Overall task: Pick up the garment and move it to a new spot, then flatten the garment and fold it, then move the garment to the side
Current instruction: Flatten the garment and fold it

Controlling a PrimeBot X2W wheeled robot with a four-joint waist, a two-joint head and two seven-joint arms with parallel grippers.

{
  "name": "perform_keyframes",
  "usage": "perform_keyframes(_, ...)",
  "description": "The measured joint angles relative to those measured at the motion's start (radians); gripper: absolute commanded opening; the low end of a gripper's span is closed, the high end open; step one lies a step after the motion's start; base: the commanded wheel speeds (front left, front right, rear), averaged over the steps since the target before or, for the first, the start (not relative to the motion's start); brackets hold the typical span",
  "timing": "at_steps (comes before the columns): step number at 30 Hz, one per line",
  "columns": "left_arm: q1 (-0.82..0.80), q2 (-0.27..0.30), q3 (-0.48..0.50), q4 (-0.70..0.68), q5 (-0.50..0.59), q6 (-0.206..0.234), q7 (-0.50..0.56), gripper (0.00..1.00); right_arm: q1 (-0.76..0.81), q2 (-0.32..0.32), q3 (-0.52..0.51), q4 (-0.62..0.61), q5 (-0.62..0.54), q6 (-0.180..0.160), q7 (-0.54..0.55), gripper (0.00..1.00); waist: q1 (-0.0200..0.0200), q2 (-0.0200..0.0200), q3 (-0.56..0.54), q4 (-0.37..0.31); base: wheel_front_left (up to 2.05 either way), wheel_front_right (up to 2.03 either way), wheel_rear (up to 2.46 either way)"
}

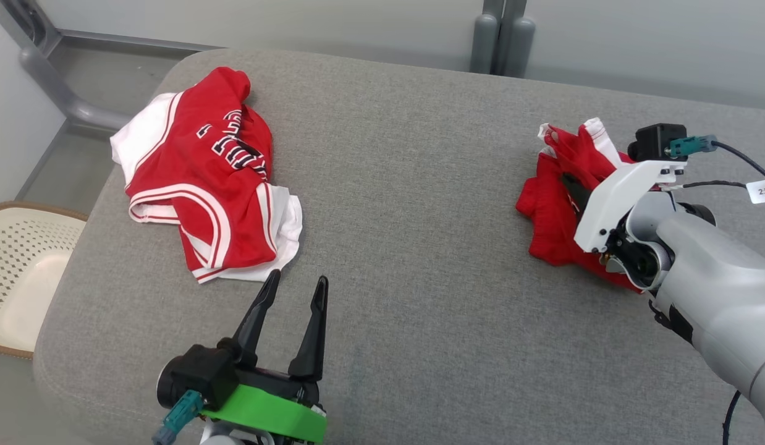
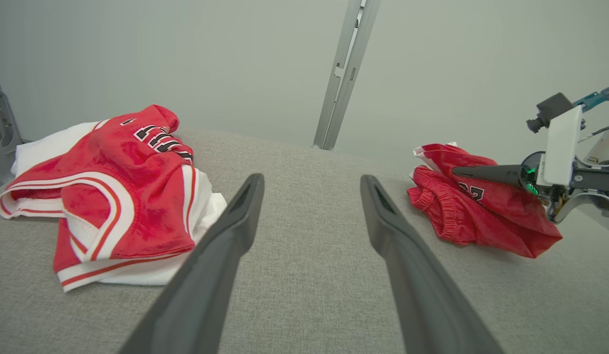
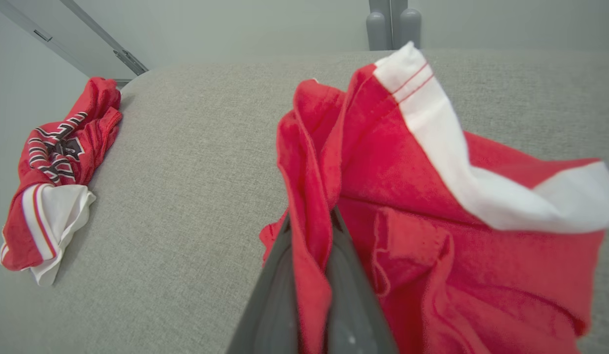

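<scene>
R gripper (image 1: 574, 188), right side of head frame: jaws closed on a fold of the red shorts (image 1: 550, 213). In R wrist view the pinched cloth runs up between the fingers (image 3: 275, 305). Shorts bunched, white-trimmed hem sticking up, lower part on grey padded surface (image 1: 419, 216).

L gripper (image 1: 298, 279), lower centre-left: jaws wide apart over bare surface, tips just short of red/white jersey (image 1: 209, 179), which lies crumpled at upper left. Jersey & shorts well apart. Pale perforated basket (image 1: 18, 272) at left edge, beside the surface.
</scene>
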Motion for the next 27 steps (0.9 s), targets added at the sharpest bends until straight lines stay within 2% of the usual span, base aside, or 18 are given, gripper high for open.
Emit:
perform_keyframes(1, 0.0, 0.0, 0.0, 0.002, 0.0, 0.0, 0.0, 1.0, 0.0, 0.008, 0.004, 0.006, 0.0, 0.0, 0.005, 0.0, 0.0, 0.0, 0.0, 0.006, 0.0, 0.0, 0.0)
perform_keyframes(2, 0.0, 0.0, 0.0, 0.003, 0.0, 0.0, 0.0, 1.0, 0.0, 0.017, 0.007, 0.012, 0.0, 0.0, 0.006, 0.15, 0.0, 0.0, 0.0, 0.012, 0.0, 0.0, 0.0)
perform_keyframes(3, 0.0, 0.0, -0.001, 0.005, 0.0, 0.0, 0.0, 1.0, -0.001, 0.022, 0.009, 0.018, 0.001, 0.0, 0.006, 0.54, 0.0, 0.0, 0.0, 0.015, 0.0, 0.0, 0.0)
perform_keyframes(4, 0.0, 0.0, 0.0, 0.007, 0.0, 0.0, 0.0, 1.0, -0.001, 0.025, 0.011, 0.024, 0.003, 0.0, 0.006, 1.0, 0.0, 0.0, -0.001, 0.019, 0.0, 0.0, 0.0)
perform_keyframes(8, 0.0, -0.001, 0.008, 0.011, -0.008, 0.0, 0.0, 1.0, -0.003, 0.029, 0.016, 0.014, 0.005, 0.0, -0.027, 1.0, 0.0, 0.0, -0.005, 0.009, 0.0, 0.0, 0.0)
perform_keyframes(13, 0.001, -0.001, 0.019, 0.008, -0.007, 0.0, 0.0, 1.0, 0.002, 0.018, 0.014, -0.053, 0.018, 0.0, -0.104, 1.0, 0.0, 0.0, -0.015, -0.023, 0.0, 0.0, 0.0)
perform_keyframes(22, 0.004, -0.002, 0.053, -0.015, 0.015, 0.0, 0.0, 1.0, 0.034, -0.068, -0.021, -0.181, 0.017, 0.0, -0.228, 1.0, 0.0, 0.0, -0.029, -0.107, 0.0, 0.0, 0.0)
perform_keyframes(25, 0.007, -0.002, 0.07, -0.023, 0.021, 0.0, 0.0, 1.0, 0.051, -0.105, -0.106, -0.202, -0.022, 0.0, -0.238, 1.0, 0.0, 0.0, -0.033, -0.135, 0.0, 0.0, 0.0)
perform_keyframes(27, 0.009, -0.002, 0.081, -0.03, 0.027, 0.0, 0.0, 1.0, 0.064, -0.13, -0.239, -0.224, -0.111, 0.0, -0.241, 1.0, 0.0, 0.0, -0.035, -0.154, 0.0, 0.0, 0.0)
